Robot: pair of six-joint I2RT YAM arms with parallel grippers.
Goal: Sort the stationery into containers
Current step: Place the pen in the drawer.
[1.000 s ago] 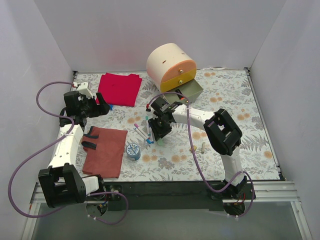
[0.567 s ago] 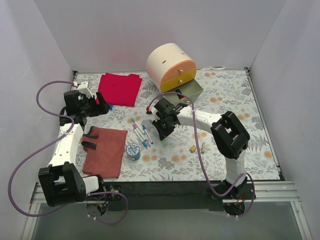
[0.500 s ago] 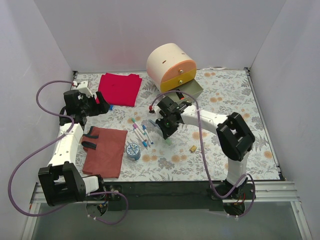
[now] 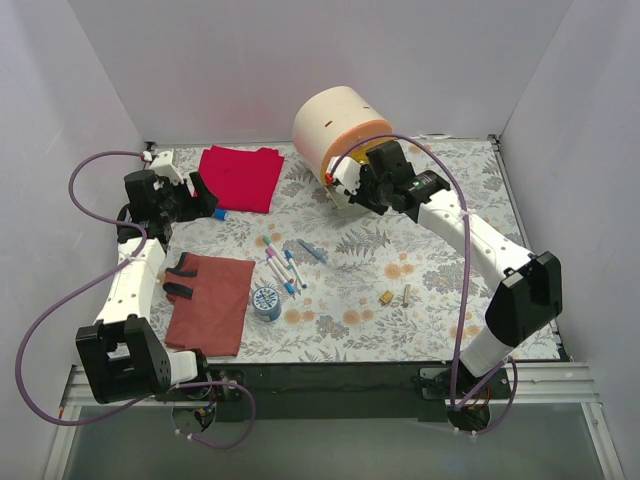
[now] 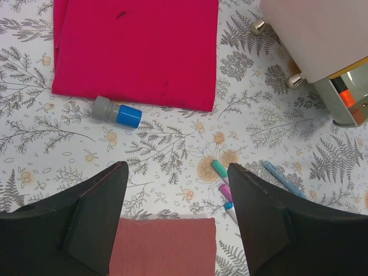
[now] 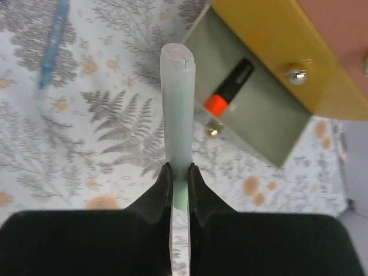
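Pinching one green pen [image 6: 176, 109], right claw [image 6: 178, 170] faces three drawers [image 6: 270, 46]; left claw [image 5: 176, 168] gapes empty.

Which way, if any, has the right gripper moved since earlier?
Yes: right gripper, gripping a pale green pen, moved from the scattered pens to the cream drum-shaped cabinet.

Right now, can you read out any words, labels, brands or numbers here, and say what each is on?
No text is readable in any view.
Round blue-white tape roll: printed pattern on top, too small to read.
Black-and-orange highlighter in the open olive green drawer: no label visible.
Held pale green pen: no marking visible.
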